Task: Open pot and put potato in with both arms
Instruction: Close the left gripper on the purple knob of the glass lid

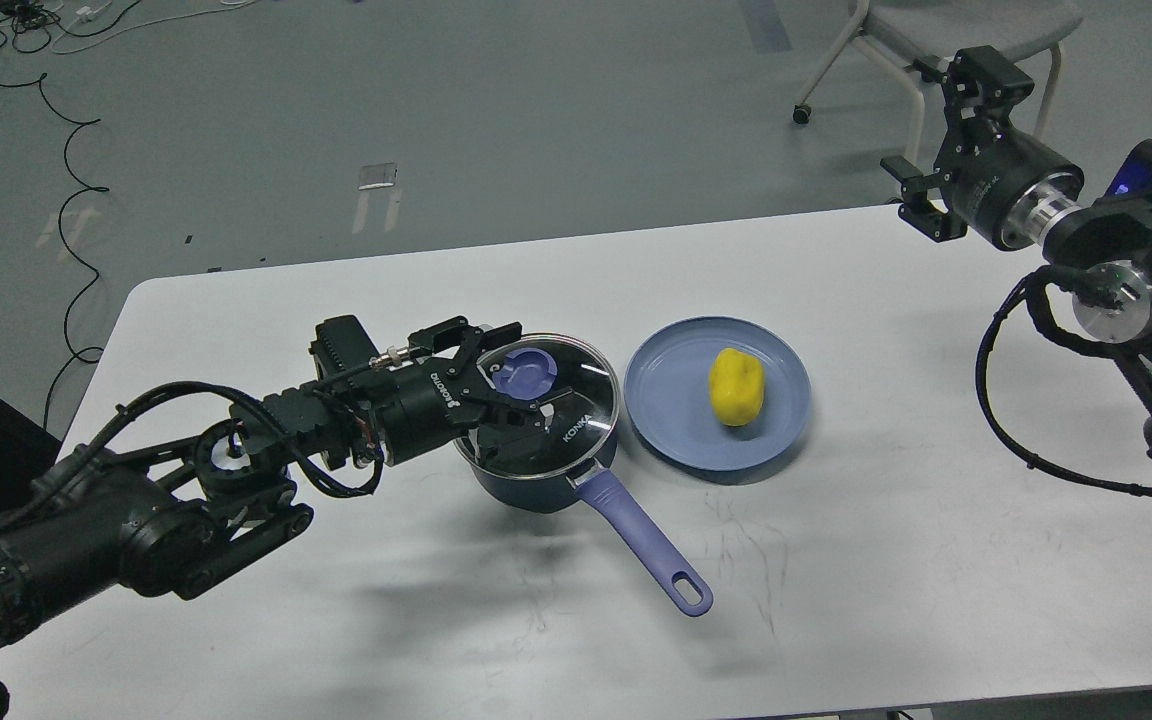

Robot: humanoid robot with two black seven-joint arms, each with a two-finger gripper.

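Note:
A dark blue pot (536, 480) with a glass lid (576, 410) and a purple handle (651, 550) stands at the table's middle. The lid is on the pot. My left gripper (521, 372) reaches in from the left, open, with one finger on each side of the lid's purple knob (526, 375), close to it. A yellow potato (736, 386) lies on a blue plate (676, 420) just right of the pot. My right gripper (941, 130) is open and empty, held high above the table's far right corner, well away from the potato.
The white table (886, 560) has bare surface in front and to the right of the plate. A chair (936, 40) stands behind the far right corner. Cables (66, 200) lie on the floor at the far left.

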